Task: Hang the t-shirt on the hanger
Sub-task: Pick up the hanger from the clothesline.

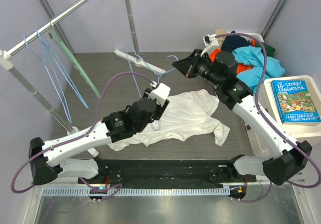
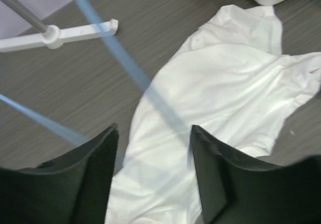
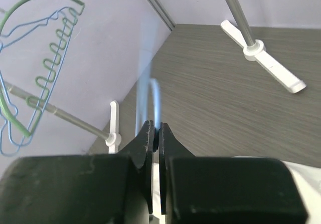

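Observation:
The white t-shirt [image 1: 193, 115] lies crumpled on the table; its print is not visible. It also shows in the left wrist view [image 2: 225, 93]. My left gripper [image 1: 159, 91] is open and empty well above the shirt's left part, its fingers [image 2: 103, 154] apart over the cloth. My right gripper [image 1: 178, 66] is shut on the light-blue wire hanger [image 1: 150, 66] and holds it in the air above the table behind the shirt. The wire rises blurred from the closed fingertips [image 3: 156, 96]. A blurred hanger wire [image 2: 125, 63] crosses in front of the left wrist camera.
A clothes rack with several blue hangers [image 1: 47, 58] and a pale-green hanger [image 1: 75, 66] stands at the left; its white foot [image 1: 131, 57] rests behind the shirt. A basket of orange and turquoise garments [image 1: 251, 58] and a book [image 1: 295, 101] sit at the right.

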Available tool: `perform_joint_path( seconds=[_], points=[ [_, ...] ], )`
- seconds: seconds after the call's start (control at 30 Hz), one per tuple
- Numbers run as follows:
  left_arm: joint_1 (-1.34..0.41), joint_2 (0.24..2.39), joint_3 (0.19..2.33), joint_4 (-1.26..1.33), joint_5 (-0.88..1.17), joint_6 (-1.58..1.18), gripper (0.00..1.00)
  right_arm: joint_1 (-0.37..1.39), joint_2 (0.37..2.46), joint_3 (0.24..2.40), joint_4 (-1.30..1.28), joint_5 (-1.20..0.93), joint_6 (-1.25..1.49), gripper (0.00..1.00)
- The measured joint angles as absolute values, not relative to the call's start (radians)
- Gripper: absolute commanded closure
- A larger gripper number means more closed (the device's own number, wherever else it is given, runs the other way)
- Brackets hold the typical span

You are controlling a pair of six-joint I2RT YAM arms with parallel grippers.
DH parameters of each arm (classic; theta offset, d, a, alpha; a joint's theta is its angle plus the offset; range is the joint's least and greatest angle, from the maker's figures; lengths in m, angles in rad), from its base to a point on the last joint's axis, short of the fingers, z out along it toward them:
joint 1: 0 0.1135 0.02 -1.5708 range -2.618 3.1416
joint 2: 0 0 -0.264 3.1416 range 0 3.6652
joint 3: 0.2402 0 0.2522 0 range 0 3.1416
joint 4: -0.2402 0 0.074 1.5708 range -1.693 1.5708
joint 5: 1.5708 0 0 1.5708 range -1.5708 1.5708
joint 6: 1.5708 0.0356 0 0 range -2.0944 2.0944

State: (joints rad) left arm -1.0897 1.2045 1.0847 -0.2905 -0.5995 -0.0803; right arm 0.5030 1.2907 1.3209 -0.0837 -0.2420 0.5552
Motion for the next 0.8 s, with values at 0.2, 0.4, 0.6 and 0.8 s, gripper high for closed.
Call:
perform_joint_path(
  seconds=[0.2,0.4,0.6,0.8],
  points=[
    [-1.010,0.976,1.037,-0.387,-0.395,-0.010,0.06,0.443,1.153,1.258,-0.176,-0.444,0.309,0.99],
    [-0.960,0.759,1.018,-0.472,-0.197,0.168,0.00,0.444,1.092,1.277,-0.398,-0.652,0.001,0.99],
    [-0.953,0.684,0.886,-0.480,0.045,0.406,0.00,0.511,1.093,1.377,-0.702,-0.733,-0.319,0.99],
    [-0.953,0.795,0.831,-0.456,0.175,0.533,0.00,0.596,1.077,1.392,-0.841,-0.736,-0.463,0.99]
  ],
)
